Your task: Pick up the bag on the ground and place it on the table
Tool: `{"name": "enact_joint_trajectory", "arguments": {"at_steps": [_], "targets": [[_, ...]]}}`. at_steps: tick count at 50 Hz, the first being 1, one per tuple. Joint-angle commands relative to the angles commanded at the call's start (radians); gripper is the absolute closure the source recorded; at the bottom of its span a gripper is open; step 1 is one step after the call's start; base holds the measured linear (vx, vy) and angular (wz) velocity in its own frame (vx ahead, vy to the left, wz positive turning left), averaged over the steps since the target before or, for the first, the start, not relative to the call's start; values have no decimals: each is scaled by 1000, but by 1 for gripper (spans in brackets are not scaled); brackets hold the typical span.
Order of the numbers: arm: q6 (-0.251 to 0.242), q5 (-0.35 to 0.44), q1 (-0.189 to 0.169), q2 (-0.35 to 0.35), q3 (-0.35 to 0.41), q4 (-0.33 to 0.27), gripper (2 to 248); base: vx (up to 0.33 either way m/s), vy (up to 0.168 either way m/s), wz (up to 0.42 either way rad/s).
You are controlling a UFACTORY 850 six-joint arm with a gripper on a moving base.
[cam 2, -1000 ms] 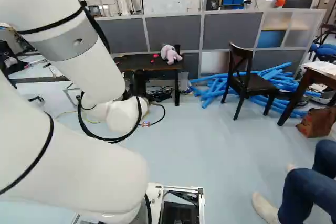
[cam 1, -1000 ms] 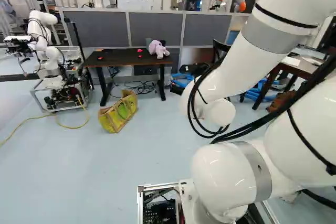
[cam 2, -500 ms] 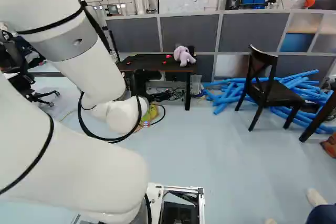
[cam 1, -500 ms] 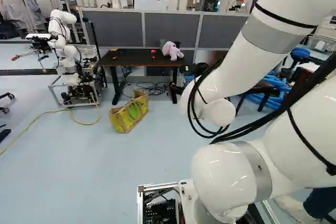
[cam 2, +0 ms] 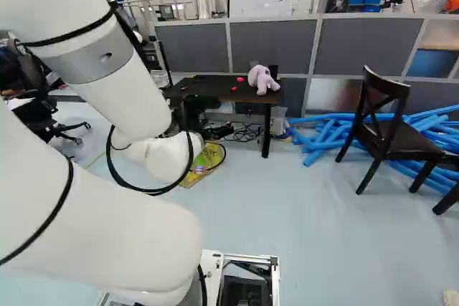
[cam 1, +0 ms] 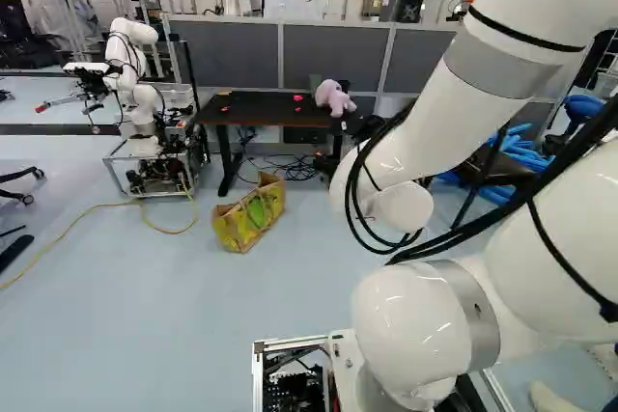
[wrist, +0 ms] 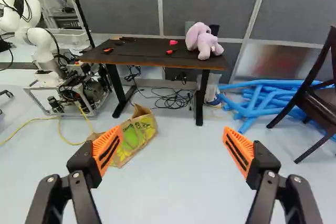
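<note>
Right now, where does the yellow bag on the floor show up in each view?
Left base view: left of the middle, the bag on the floor in front of the dark table.
Right base view: left of the middle, the bag mostly hidden behind the arm.
Wrist view: ahead of the open gripper, the bag partly covered by one finger.
Shared landmark: pink-purple plush toy on the table.

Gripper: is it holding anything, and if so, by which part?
Nothing is held: the gripper is open, and the bag stands on the floor beyond it.
</note>
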Motion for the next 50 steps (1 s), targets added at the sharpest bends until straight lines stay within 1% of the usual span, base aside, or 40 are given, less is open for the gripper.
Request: {"name": "enact_joint_trajectory", "arguments": {"at_steps": [12,50], "targets": [[0,0,0,0,0,0,3,172,48,25],[0,0,0,0,0,0,3,167,82,174]]}}
